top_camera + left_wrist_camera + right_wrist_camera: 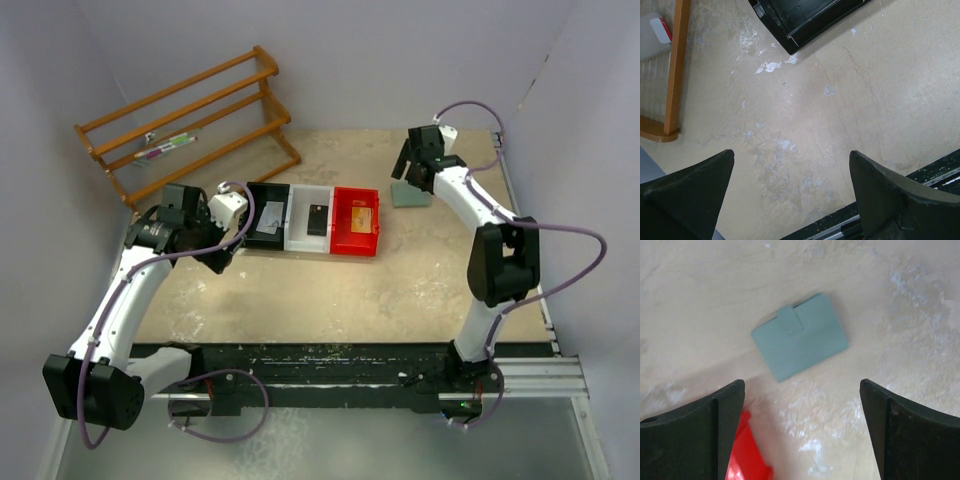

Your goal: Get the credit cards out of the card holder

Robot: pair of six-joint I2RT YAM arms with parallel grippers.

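The card holder (800, 337) is a grey-green wallet lying shut and flat on the table, its tab closed; in the top view the card holder (410, 194) sits right of the red bin. My right gripper (801, 386) hovers open above it, nothing between its fingers, and shows as right gripper (404, 165) at the back right. The credit cards lie in the bins: a silvery card (273, 213) in the black bin (252, 232), a black card (318, 219) in the white bin (303, 240), an orange-gold card (362, 215) in the red bin (350, 243). My left gripper (791, 154) stands open over bare table, left of the black bin.
A wooden rack (190, 120) stands at the back left with a pen-like item (165, 148) on a shelf; its leg (675, 65) shows in the left wrist view. The black bin's corner (805, 17) lies ahead of the left gripper. A red bin corner (747, 455) sits beside the right gripper.
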